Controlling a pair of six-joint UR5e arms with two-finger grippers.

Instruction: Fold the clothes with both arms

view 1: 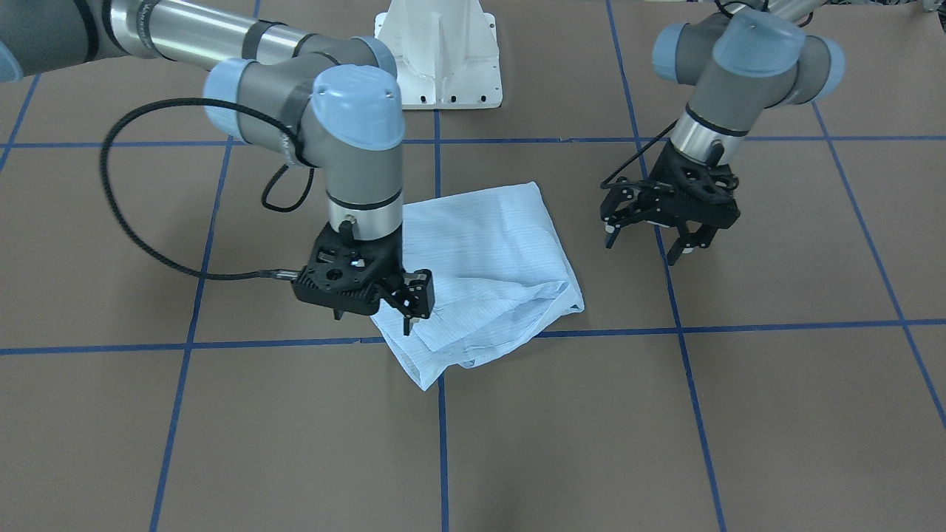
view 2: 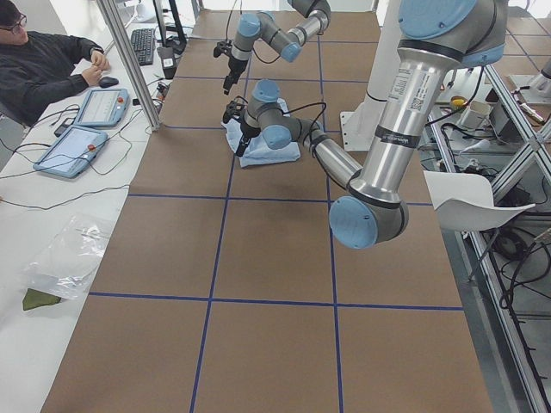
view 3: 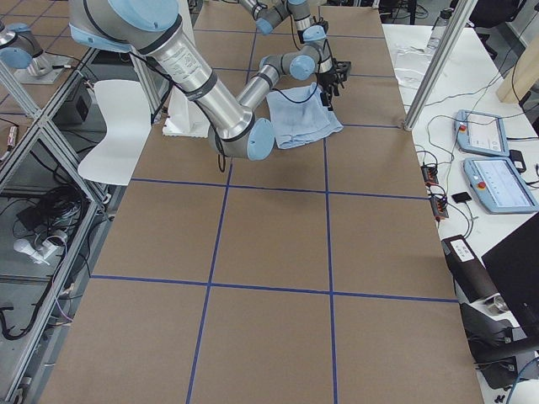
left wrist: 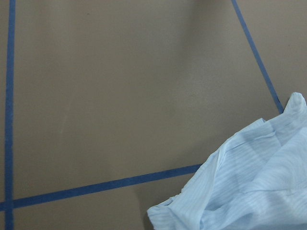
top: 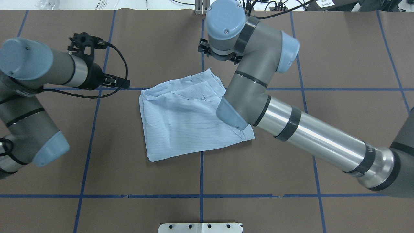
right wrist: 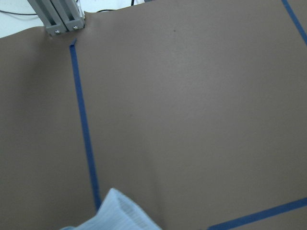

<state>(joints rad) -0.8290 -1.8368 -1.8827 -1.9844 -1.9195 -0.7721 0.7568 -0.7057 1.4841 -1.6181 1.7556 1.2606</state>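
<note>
The right arm (view 3: 200, 82) bends over the folded shirt (view 3: 300, 123) — light blue.

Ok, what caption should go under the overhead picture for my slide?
Folded light-blue shirt on the table, left arm beside it, right arm reaching over it.

Pale-blue shirt (view 1: 488, 251) with fine stripes; brown table (view 1: 295, 443) under a grid of blue tape (view 1: 739, 325).

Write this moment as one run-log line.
shirt: folded | right tool: open, over shirt edge | left tool: open, beside shirt
</note>
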